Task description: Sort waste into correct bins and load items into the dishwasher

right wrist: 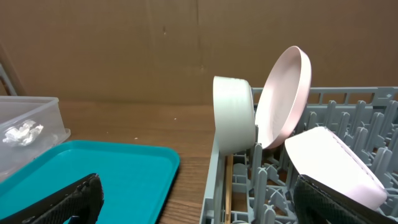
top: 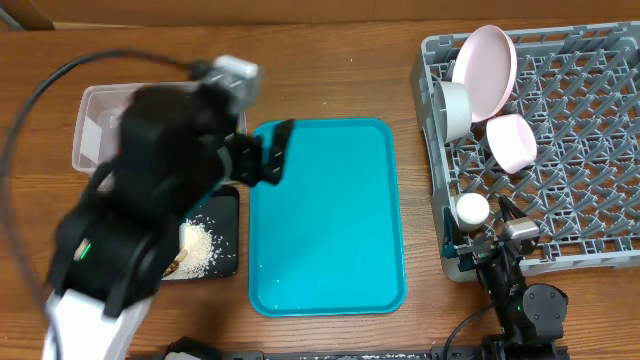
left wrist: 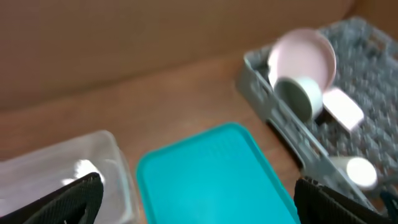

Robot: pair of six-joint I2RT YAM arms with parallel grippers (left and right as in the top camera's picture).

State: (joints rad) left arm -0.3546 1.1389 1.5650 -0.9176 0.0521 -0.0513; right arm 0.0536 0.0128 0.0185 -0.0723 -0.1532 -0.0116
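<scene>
Left gripper (top: 274,152), jaws wide open and empty, hung over the teal tray (top: 330,220) at its 11 o'clock corner, tub (top: 90,100) at the gripper's 9 o'clock. Right gripper (top: 505,230), also spread and empty, sat at the 7 o'clock corner of the rack (top: 580,150), cup (top: 471,208) just beside.

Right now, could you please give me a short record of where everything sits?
grey rack: holds pink plate, greyish bowl, pink bowl, white cup
teal tray: between black tray and grey rack, nothing on it
clear tub: white tissue
black tray: rice
left gripper: open, empty
right gripper: open, empty
</scene>
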